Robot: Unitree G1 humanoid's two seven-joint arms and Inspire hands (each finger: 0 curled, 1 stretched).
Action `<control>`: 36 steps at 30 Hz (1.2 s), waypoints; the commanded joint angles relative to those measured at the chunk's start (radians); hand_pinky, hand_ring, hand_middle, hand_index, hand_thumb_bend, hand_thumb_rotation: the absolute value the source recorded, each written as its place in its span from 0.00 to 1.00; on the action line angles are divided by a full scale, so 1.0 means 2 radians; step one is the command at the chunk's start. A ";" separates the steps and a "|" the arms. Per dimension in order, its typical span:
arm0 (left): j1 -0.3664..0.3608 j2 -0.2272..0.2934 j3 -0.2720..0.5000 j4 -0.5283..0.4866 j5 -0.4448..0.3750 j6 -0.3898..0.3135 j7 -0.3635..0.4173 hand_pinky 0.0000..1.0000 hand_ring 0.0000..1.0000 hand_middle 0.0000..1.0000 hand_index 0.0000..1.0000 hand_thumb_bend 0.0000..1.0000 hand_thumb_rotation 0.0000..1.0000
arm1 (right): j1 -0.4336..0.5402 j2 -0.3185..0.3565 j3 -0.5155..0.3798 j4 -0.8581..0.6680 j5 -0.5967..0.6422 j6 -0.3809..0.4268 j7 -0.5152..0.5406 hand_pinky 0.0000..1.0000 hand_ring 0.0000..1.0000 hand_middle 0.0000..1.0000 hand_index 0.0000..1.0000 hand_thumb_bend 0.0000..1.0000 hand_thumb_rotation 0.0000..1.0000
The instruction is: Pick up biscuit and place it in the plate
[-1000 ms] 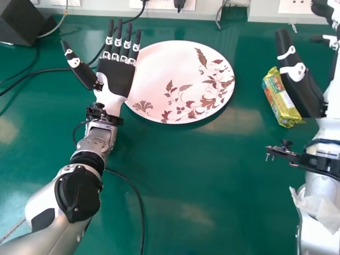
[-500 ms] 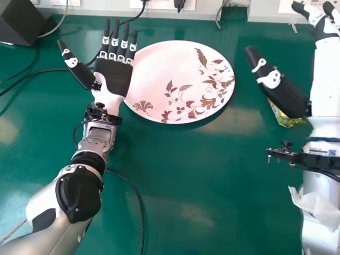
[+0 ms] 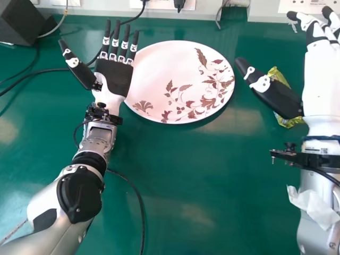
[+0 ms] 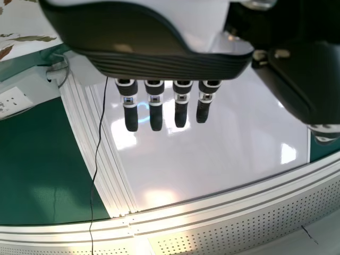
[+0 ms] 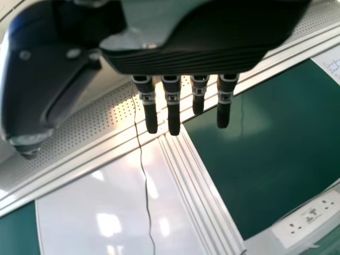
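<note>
The right hand (image 3: pixel 279 96) is over the biscuit packet (image 3: pixel 287 121) at the right, its thumb hiding the packet's middle; the fingers extend forward, loosely straight. Whether hand and packet touch I cannot tell. In the right wrist view the right hand (image 5: pixel 172 98) has straight fingers. A white plate with brown leaf patterns (image 3: pixel 159 79) lies on the green table, with nothing on it. The left hand (image 3: pixel 114 77) is palm up at the plate's left edge, fingers straight and thumb spread. The left wrist view has the left hand (image 4: pixel 154 101) with straight fingers too.
A black box (image 3: pixel 24 21) stands at the far left corner. Black cables (image 3: pixel 32 74) run across the left of the green table (image 3: pixel 186 175). White socket panels (image 3: pixel 159 4) line the table's far edge.
The right hand and forearm have moved left, and the thumb now covers the packet's middle. The left hand has shifted very slightly left, and the packet appears to lie where it was.
</note>
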 commanded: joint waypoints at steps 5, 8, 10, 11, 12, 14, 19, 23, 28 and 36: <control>0.008 -0.002 -0.004 -0.001 0.005 -0.005 0.001 0.96 0.98 1.00 1.00 1.00 0.60 | -0.003 0.005 0.008 -0.013 -0.022 0.017 0.015 0.87 0.92 0.89 0.89 1.00 0.58; 0.008 -0.001 -0.003 -0.001 0.004 -0.001 -0.001 0.96 0.97 0.99 1.00 1.00 0.59 | -0.007 0.007 0.010 -0.010 -0.035 0.024 0.017 0.88 0.93 0.88 0.89 1.00 0.57; 0.008 -0.001 -0.005 -0.001 0.005 -0.005 -0.001 0.95 0.96 0.99 1.00 1.00 0.60 | -0.008 0.007 0.013 -0.009 -0.048 0.030 0.019 0.88 0.93 0.89 0.89 1.00 0.57; 0.008 -0.001 -0.005 -0.001 0.006 -0.006 -0.002 0.94 0.96 0.99 1.00 1.00 0.60 | -0.010 0.007 0.013 -0.008 -0.053 0.032 0.021 0.88 0.93 0.89 0.89 1.00 0.57; 0.008 -0.001 -0.005 -0.001 0.007 -0.007 -0.004 0.94 0.96 0.99 1.00 1.00 0.60 | -0.011 0.008 0.014 -0.007 -0.057 0.034 0.021 0.88 0.93 0.89 0.90 1.00 0.57; 0.009 0.000 -0.005 -0.001 0.008 -0.006 -0.006 0.94 0.96 0.99 1.00 1.00 0.59 | -0.012 0.008 0.015 -0.006 -0.064 0.036 0.022 0.88 0.93 0.89 0.91 1.00 0.56; 0.009 0.000 -0.004 -0.001 0.011 -0.006 -0.008 0.93 0.95 0.98 1.00 1.00 0.56 | -0.015 0.006 0.017 0.001 -0.085 0.041 0.022 0.89 0.94 0.90 0.92 1.00 0.56; 0.008 0.001 -0.002 0.000 0.010 0.000 -0.009 0.92 0.94 0.98 1.00 1.00 0.52 | -0.018 0.008 0.018 0.007 -0.099 0.046 0.026 0.89 0.93 0.90 0.93 1.00 0.56; 0.009 0.001 -0.002 0.000 0.011 -0.001 -0.010 0.92 0.94 0.98 1.00 1.00 0.48 | -0.021 0.007 0.019 0.015 -0.112 0.053 0.029 0.89 0.93 0.90 0.95 1.00 0.56; 0.009 0.001 -0.002 0.000 0.011 0.000 -0.017 0.92 0.94 0.98 1.00 1.00 0.46 | -0.025 0.005 0.018 0.032 -0.115 0.060 0.032 0.91 0.94 0.91 0.98 1.00 0.56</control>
